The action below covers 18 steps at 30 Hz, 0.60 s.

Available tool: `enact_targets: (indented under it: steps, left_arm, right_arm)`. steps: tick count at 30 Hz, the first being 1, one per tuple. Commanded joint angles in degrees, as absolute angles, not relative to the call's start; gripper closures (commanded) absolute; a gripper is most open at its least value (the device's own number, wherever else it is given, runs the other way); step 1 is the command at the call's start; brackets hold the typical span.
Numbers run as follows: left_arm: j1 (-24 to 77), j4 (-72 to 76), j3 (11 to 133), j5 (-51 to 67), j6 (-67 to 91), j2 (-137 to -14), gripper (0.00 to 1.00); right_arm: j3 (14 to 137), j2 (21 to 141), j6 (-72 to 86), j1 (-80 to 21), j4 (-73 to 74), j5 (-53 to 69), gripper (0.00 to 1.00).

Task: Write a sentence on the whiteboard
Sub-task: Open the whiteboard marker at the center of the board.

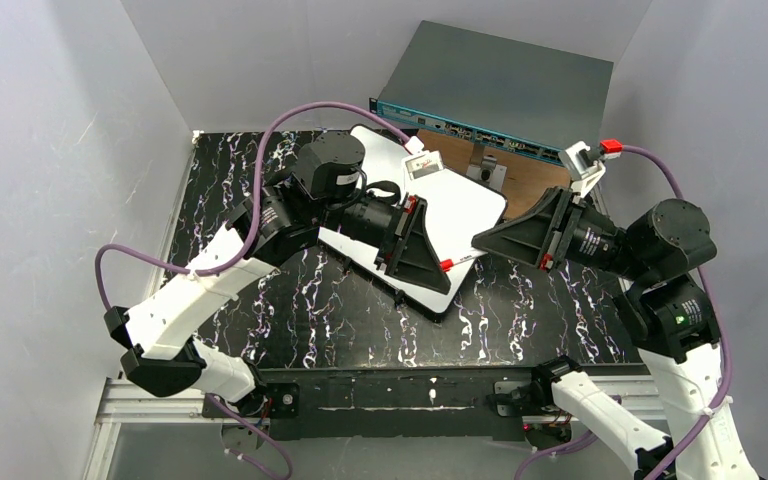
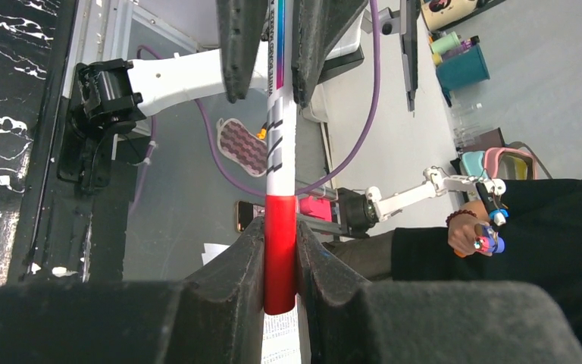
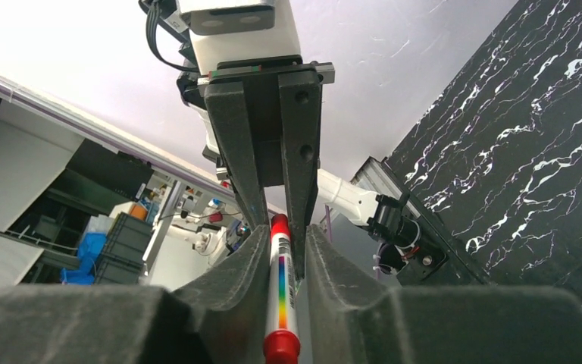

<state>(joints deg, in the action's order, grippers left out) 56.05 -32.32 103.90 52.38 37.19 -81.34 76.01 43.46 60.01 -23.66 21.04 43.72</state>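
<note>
My left hand (image 2: 280, 236) is clamped on the red cap (image 2: 280, 265) of the marker (image 2: 280, 152), held in the air over the near edge of the whiteboard (image 1: 465, 200), which lies flat on the bench (image 1: 290, 300) with no letters that I can make out. My right hand (image 3: 284, 244) flanks the barrel, but I cannot tell whether it presses. The marker looks light, stiff and slick, and a cap may pull off, so I judge mid-barrel the safer hold.

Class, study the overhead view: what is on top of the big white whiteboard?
I see nothing lying on the glossy white whiteboard; no writing shows on the bare part. The left arm and left gripper cover the rest.
</note>
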Motion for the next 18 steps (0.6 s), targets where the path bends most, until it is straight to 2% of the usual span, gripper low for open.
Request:
enact_targets:
  steps: [1, 4, 12, 18]
  left_arm:
    - [56.07, -34.01, 105.51, 54.36, 35.22, -80.99, 1.0]
    - [56.07, -33.99, 105.58, 53.71, 34.96, -81.08, 1.0]
    - [56.08, -32.06, 106.79, 52.41, 35.45, -82.63, 1.0]
    - [56.07, -31.83, 107.85, 52.39, 35.33, -83.79, 1.0]
  right_arm:
    - [76.63, 43.87, 61.69, -23.64, 16.64, 45.33, 0.73]
    - [76.64, 44.24, 61.74, -23.64, 16.61, 46.12, 0.75]
    - [75.43, 44.56, 63.45, -23.64, 14.29, 48.35, 0.69]
    - [75.15, 44.6, 63.55, -23.64, 14.28, 49.66, 0.72]
